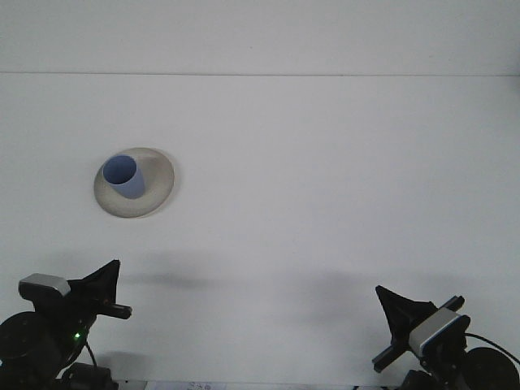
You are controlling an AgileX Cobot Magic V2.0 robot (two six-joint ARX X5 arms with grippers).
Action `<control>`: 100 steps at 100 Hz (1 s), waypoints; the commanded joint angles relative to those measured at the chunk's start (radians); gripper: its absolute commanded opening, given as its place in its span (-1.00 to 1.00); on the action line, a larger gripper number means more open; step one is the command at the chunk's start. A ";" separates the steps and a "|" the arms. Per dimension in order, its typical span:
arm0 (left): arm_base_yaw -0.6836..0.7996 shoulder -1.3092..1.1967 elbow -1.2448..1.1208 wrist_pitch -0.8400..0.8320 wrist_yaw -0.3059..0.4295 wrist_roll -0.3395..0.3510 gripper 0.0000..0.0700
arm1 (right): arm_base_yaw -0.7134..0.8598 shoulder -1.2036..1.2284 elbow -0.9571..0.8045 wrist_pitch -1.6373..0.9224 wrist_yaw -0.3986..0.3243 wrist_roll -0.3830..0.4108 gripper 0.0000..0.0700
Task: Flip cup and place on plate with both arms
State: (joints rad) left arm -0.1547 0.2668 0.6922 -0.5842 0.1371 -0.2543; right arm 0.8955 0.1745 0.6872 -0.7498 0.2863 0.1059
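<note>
A blue cup [125, 176] stands upright, mouth up, on a pale round plate [160, 180] at the left of the white table. My left gripper [111, 275] sits low at the front left, well short of the plate, its fingers together and empty. Low at the front right, my right gripper [388, 300] is also shut, with nothing in it. Both are far from the cup.
The white table [309, 179] runs back to a white wall, with a faint edge line across the top. Cables and the arm bases sit at the bottom corners.
</note>
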 commanded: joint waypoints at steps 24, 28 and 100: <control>-0.003 -0.002 0.010 0.010 0.002 0.006 -0.96 | 0.008 0.002 0.005 0.010 0.002 0.010 -0.99; -0.003 -0.002 0.010 0.010 0.002 0.006 -0.96 | 0.008 0.002 0.005 0.010 0.002 0.010 -0.99; 0.088 -0.252 -0.647 0.586 -0.302 0.299 -0.96 | 0.008 0.002 0.005 0.010 0.002 0.010 -0.99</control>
State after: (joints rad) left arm -0.0719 0.0296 0.0517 -0.0273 -0.1577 0.0292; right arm 0.8955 0.1745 0.6872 -0.7498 0.2863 0.1059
